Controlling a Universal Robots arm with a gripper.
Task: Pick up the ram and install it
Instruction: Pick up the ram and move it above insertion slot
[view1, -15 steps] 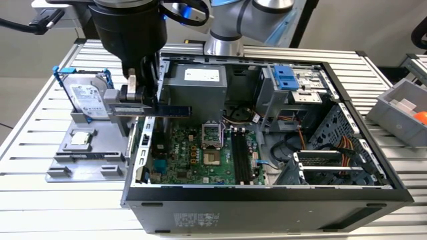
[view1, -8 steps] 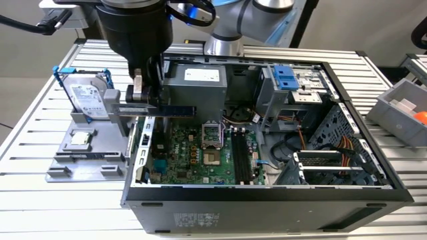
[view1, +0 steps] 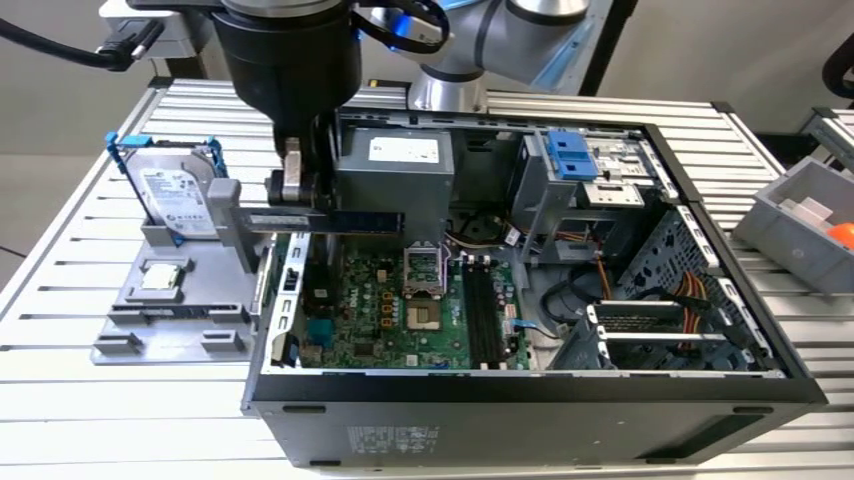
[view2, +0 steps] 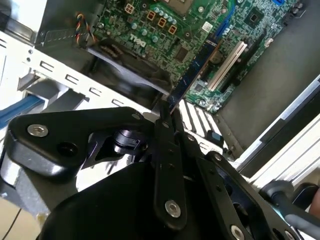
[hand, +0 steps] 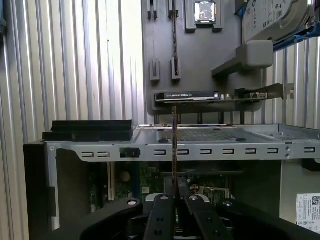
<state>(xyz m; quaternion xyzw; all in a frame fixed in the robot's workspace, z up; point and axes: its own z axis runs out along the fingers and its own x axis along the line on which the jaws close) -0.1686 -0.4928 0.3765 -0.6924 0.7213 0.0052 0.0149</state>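
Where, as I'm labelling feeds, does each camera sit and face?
Exterior view: off the arm, high, looking down into the open computer case; shows the arm and the tool gripping the ram.
Second wrist view: on the wrist, looking along the tool and ram to the motherboard.
First wrist view: on the wrist, looking past them over the case wall to the grey tray.
Shared: both wrist views show the ram edge-on.

The gripper (view2: 167, 107) is matte black: two flat, jointed fingers (view2: 164, 150) pinned with silver screws (view2: 172, 207), flanked by a rounded black link (view2: 50, 142) bearing another silver screw. Behind it sits a glossy black cylindrical body (view1: 287, 60), then silver-grey rounded joints (view1: 447, 88) trimmed in blue. A thick black cable (view1: 54, 45) loops off beside that body.
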